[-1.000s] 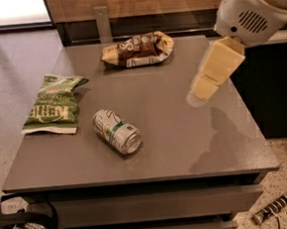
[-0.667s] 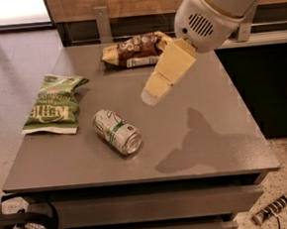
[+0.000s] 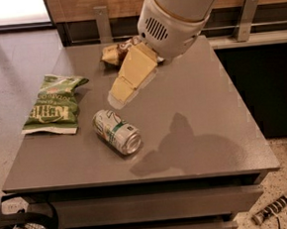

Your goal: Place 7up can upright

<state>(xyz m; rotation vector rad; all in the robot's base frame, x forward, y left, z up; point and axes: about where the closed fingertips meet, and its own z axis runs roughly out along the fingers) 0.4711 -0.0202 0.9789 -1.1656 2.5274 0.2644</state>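
The 7up can [image 3: 116, 131] lies on its side on the grey table [image 3: 202, 107], a little left of the middle, its silver top facing the front right. My gripper [image 3: 118, 97] hangs above the table just behind and above the can, pointing down-left toward it, apart from it. Its cream fingers [image 3: 130, 75] hold nothing that I can see.
A green crisp bag [image 3: 53, 104] lies flat at the table's left edge. A brown snack bag [image 3: 115, 53] lies at the back, partly hidden by my arm. A dark counter stands right of the table. A cable and plug lie on the floor.
My arm has swung from the table's right side to the left, so the gripper now sits just above and behind the can. The can and bags have not moved.
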